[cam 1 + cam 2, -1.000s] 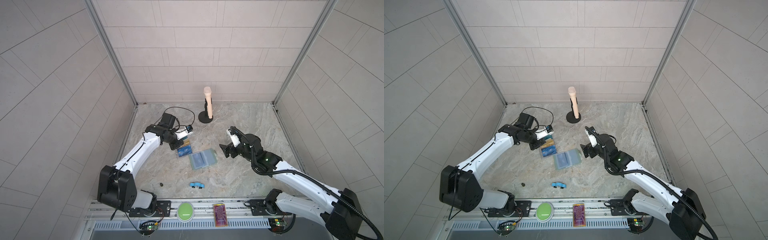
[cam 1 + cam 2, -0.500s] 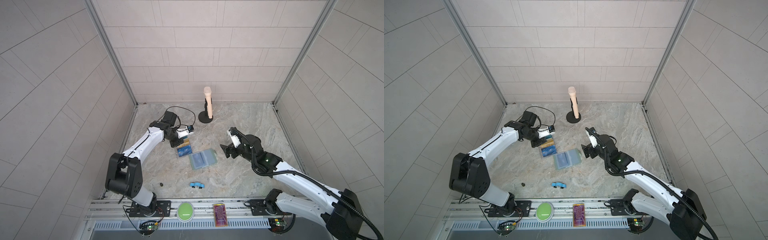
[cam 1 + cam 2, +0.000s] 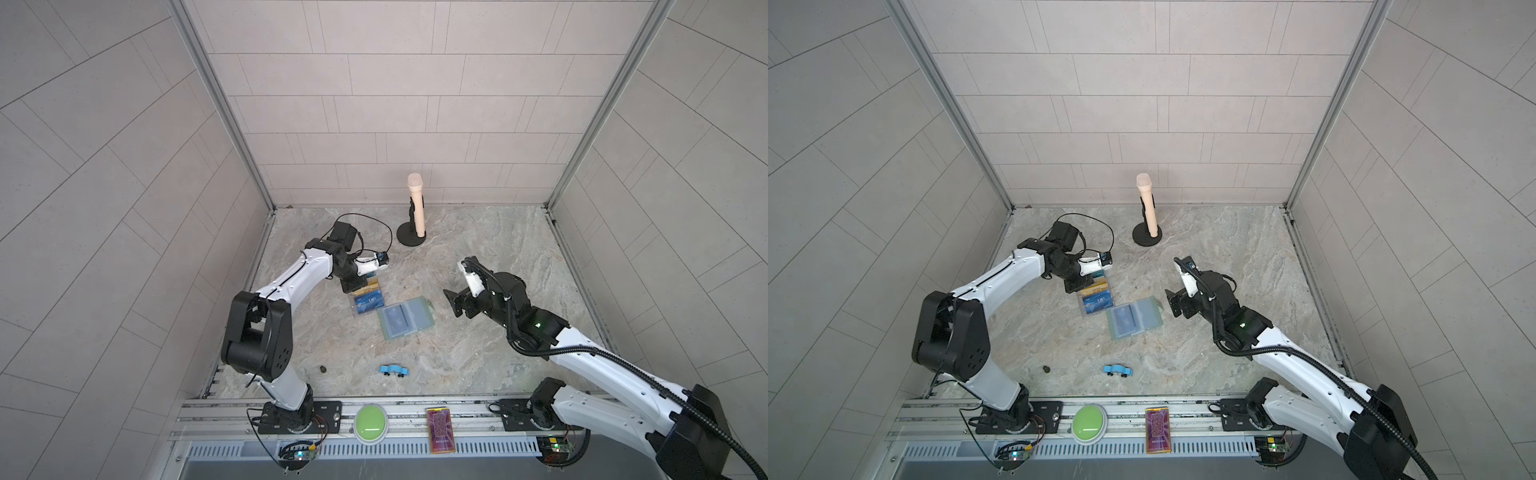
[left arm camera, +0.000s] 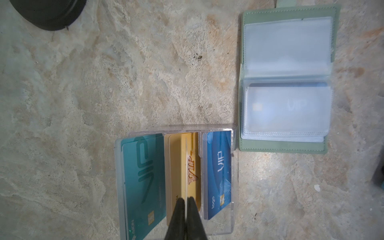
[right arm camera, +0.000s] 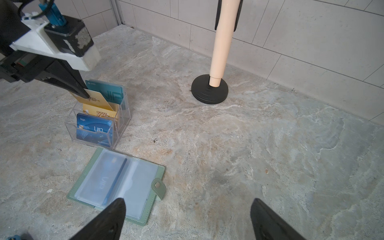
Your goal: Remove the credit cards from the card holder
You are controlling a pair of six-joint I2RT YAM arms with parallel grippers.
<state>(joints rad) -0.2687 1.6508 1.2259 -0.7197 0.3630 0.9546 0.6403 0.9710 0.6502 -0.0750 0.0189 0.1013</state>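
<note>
Left gripper (image 4: 186, 201): jaws pressed together on the tan card (image 5: 99, 102), pinched near an upper corner, card on edge and tilted above the middle tier of the acrylic stand (image 5: 125, 116). We cannot tell whether its lower edge is seated in the tier yet. Right gripper (image 5: 187, 201): spread wide, empty, hovering over the table (image 5: 259, 135) near the snap-tab side of the card holder (image 4: 287, 41).

Card holder lies open and flat, just beside the stand. One light blue card (image 4: 286, 108) shows behind the clear plastic of one page; the facing page looks empty. More pages are stacked beneath; we cannot see what they hold.

Handling, as we judge it: cards are light, stiff and slick, too thin to grab flat. Best hold is across the faces at whichever short edge stands clear of the sleeve mouth. Sleeve plastic is soft and likely clings, and the holder is light, so we expect it to drag along unless the free gripper pins the green cover.
</note>
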